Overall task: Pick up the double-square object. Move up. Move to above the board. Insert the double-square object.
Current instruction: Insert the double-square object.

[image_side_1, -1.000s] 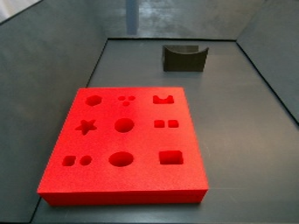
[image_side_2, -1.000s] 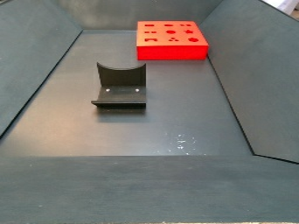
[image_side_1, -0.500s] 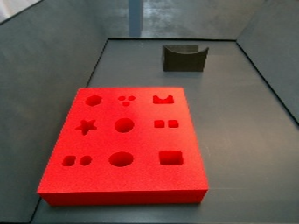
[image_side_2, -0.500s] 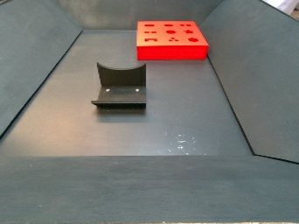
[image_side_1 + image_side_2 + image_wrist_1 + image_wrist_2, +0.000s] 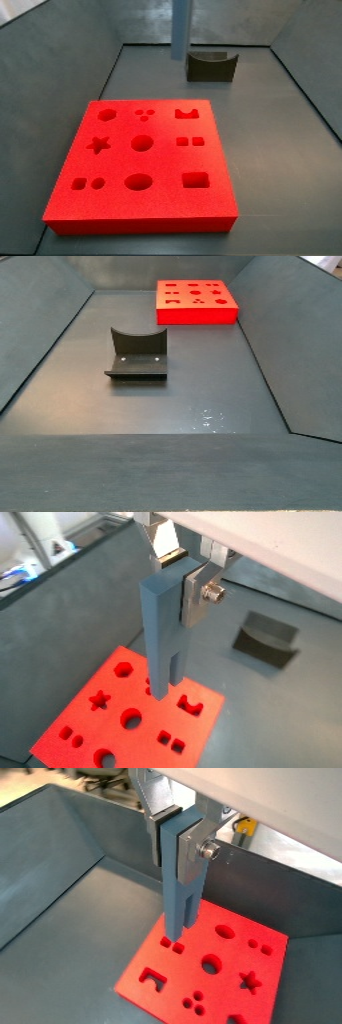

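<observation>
The double-square object [image 5: 163,632] hung upright in the air above the board [image 5: 80,717], its upper part clamped between the gripper's [image 5: 181,587] silver plate fingers [image 5: 197,594], which were closed on it in both wrist views. Its lower end, split into two prongs, pointed down at the red slab and stood clear of it. In a wrist view [image 5: 179,878] the prong tips appeared over the edge region of the board [image 5: 160,973] near the pair of small square holes. In a side view only the lower stretch of the post [image 5: 179,25] came down from the top edge of the picture, above the far end of the board [image 5: 140,210]; the gripper itself was out of that picture. No brand, label or writing could be read on the post, the board or the fingers. The fixture [image 5: 211,66] stood on the grey floor [image 5: 287,140] beyond the board, well apart from it, and showed again in a side view [image 5: 136,354] with the board [image 5: 221,314] behind it.
</observation>
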Tool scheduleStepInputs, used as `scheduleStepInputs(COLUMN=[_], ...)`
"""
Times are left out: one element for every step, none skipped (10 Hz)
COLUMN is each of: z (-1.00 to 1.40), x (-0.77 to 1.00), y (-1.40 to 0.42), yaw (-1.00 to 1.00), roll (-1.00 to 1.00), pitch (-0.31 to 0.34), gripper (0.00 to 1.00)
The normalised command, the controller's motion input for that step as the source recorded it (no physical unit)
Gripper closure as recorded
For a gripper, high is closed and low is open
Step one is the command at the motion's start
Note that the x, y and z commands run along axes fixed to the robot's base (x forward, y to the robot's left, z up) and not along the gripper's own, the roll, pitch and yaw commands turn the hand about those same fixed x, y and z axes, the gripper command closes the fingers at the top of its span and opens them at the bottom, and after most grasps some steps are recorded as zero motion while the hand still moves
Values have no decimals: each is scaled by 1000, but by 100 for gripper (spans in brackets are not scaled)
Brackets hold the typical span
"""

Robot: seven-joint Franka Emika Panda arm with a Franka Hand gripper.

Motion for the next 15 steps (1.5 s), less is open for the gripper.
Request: scheduleStepInputs(z=[-217,-183,-217,-357,-357,-354,-217,-214,-303,-303,-309,-309,-243,-160,-163], x=[326,197,129,26,0,3,71,360,583,597,454,209,94,0,0], y=[-146,-120,-106,-51,0,0,0,-34,-74,-77,-54,0,0,-29,-29], yaw=[-743,-866,-917,-1000,-1000,-1000,-994,-749,-540,-526,-649,-860,-937,-1000,-1000], roll=[13,0,3,60,71,69,11,36,90,87,90,76,43,10,11], pitch=[0,0,-1,-19,-26,-26,-20,0,0,0,0,-3,0,0,0], gripper=[100,100,100,100,100,100,100,100,100,100,100,100,100,100,100])
